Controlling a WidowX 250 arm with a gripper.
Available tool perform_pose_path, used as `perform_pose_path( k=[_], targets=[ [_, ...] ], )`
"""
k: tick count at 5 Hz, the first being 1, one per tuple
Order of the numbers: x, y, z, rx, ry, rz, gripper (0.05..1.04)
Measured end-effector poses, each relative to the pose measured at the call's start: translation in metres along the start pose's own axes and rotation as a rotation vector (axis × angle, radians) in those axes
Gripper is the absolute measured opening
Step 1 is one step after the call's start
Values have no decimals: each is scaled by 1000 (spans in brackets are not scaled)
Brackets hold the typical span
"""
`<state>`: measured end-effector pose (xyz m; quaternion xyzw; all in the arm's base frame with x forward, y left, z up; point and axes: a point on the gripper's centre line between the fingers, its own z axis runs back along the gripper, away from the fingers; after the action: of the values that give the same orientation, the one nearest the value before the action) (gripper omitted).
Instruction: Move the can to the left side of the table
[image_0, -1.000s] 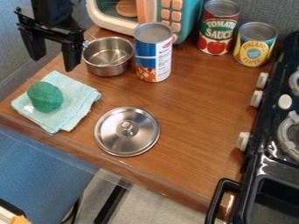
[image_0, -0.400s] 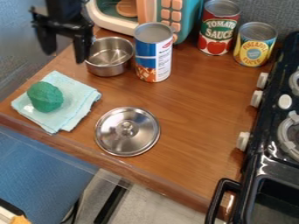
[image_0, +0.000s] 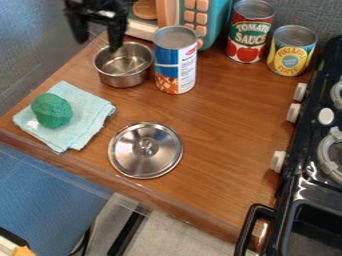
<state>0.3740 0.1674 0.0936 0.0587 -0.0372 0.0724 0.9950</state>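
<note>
The black gripper (image_0: 99, 41) hangs at the upper left, over the back rim of the steel pot, its two fingers spread apart with nothing between them. To its right and lower, a blue, white and orange can (image_0: 176, 60) stands upright on the wooden table (image_0: 220, 130), close beside the pot. Gripper and can are apart. Two more cans, a red tomato sauce can (image_0: 250, 31) and a yellow pineapple can (image_0: 292, 50), stand upright at the back right.
The steel pot (image_0: 123, 64) sits left of the blue can. A pot lid (image_0: 145, 150) lies near the front edge. On the left, a green ball (image_0: 51, 110) rests on a light blue cloth (image_0: 95, 116). A toy microwave (image_0: 212, 22) is behind; a black stove (image_0: 314, 150) borders the right.
The gripper has moved right and up in the view, from left of the pot to above its back rim. The cans, pot, lid and cloth have kept their places.
</note>
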Motion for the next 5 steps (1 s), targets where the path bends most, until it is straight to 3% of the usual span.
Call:
perform_pose_path(
  k=[3,5],
  targets=[
    [35,-18,-9,42,-27,-14,999],
    [35,-39,-15,8,-28,-13,999]
  ],
)
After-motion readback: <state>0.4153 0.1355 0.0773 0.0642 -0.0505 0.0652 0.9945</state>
